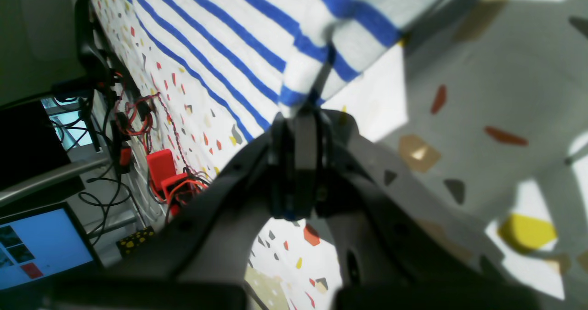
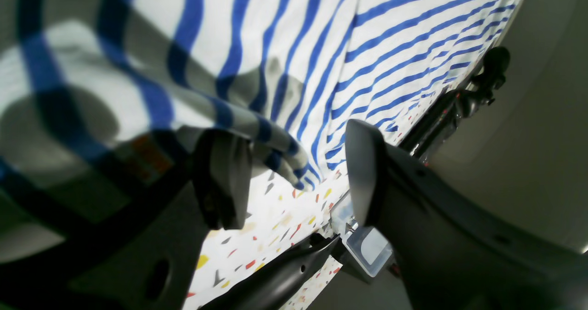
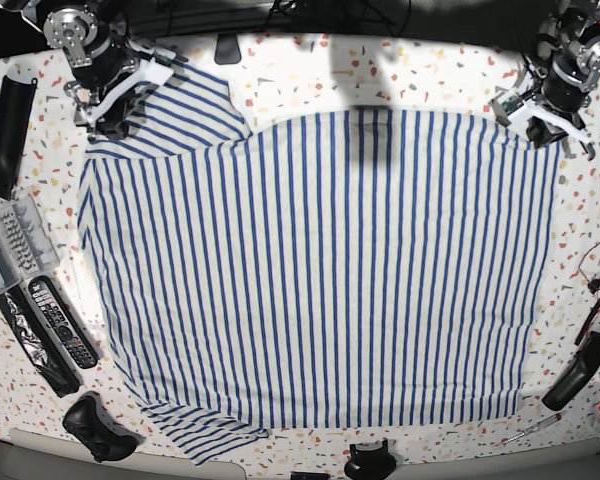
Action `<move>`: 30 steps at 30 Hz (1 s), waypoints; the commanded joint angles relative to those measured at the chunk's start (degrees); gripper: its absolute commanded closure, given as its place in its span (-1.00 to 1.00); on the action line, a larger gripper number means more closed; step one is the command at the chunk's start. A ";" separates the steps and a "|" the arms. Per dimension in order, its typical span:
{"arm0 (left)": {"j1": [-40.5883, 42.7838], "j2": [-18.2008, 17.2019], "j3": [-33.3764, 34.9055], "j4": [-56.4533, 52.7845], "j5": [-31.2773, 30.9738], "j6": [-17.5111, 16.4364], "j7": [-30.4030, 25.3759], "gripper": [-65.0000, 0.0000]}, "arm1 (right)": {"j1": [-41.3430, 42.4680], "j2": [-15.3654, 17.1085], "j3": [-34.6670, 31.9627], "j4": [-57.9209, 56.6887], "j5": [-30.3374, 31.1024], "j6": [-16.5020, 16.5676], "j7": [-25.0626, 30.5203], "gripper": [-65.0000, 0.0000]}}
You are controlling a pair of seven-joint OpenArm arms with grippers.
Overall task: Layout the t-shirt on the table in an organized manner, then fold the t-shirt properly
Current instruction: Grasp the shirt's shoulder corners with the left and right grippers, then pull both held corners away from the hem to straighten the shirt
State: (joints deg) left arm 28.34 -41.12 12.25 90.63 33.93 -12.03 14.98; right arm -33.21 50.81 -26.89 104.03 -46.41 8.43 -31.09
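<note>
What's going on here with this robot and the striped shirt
A two-armed robot is laying the t-shirt out on the table. The shirt lies spread almost flat, stripes running front to back. The left gripper is shut on a far corner of the cloth, pinching a small fold of it. The right gripper is open at the opposite far corner, by a sleeve, with a bunched edge of fabric between its fingers but not clamped. No fold has been made yet.

Soft matt knit cloth shirt (image 3: 320, 270); smooth, faintly glossy speckled terrazzo desk (image 3: 310, 75); matt dark plastic jaws.
</note>
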 commanded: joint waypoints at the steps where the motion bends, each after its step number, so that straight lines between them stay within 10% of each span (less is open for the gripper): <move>1: 0.55 -0.33 0.22 0.00 -0.92 -2.56 0.17 1.00 | 0.26 0.79 0.26 0.13 0.22 0.28 0.22 0.02; 11: 0.57 -0.31 0.22 0.00 -0.94 -2.56 0.20 1.00 | 3.80 -1.18 0.26 0.07 3.19 3.87 1.44 0.16; 22: 0.55 -0.31 0.22 0.00 -0.94 -2.56 0.17 1.00 | 4.96 -1.79 0.26 -0.83 3.80 16.63 1.84 0.39; 26: 0.57 -0.31 0.22 0.00 -0.96 -2.56 0.17 1.00 | 4.96 -1.79 0.26 -2.84 3.80 16.39 1.88 0.92; 30: 0.57 -0.31 0.22 0.00 -0.98 -2.56 0.20 1.00 | 4.79 -1.79 0.26 -3.15 3.78 13.66 1.84 1.00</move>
State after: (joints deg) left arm 28.36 -41.10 12.25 90.63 33.93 -12.03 15.00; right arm -28.45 48.38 -26.89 100.79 -43.03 21.50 -29.43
